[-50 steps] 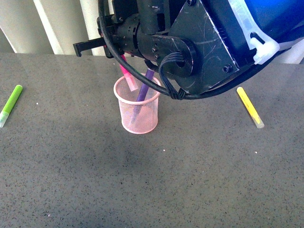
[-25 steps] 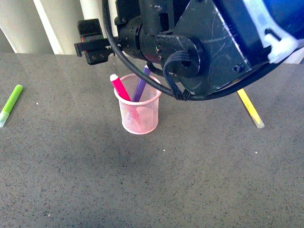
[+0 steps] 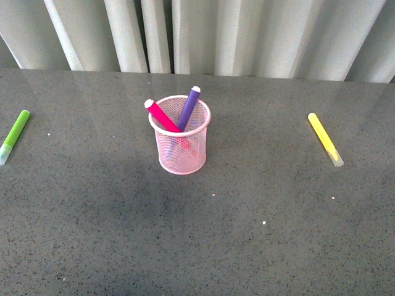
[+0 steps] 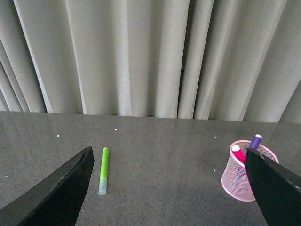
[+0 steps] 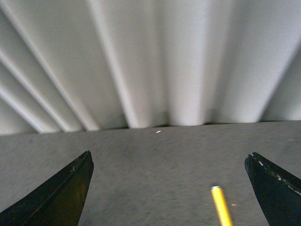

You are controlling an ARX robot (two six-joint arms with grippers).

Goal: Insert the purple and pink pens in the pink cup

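Staged lab: bare grey tabletop (image 3: pixel 247 234), white curtain (image 3: pixel 247 31).

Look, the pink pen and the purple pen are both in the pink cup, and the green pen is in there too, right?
Not quite. The pink pen and purple pen are in the pink cup, but the front view shows the green pen lying on the table, far off to the cup's left.
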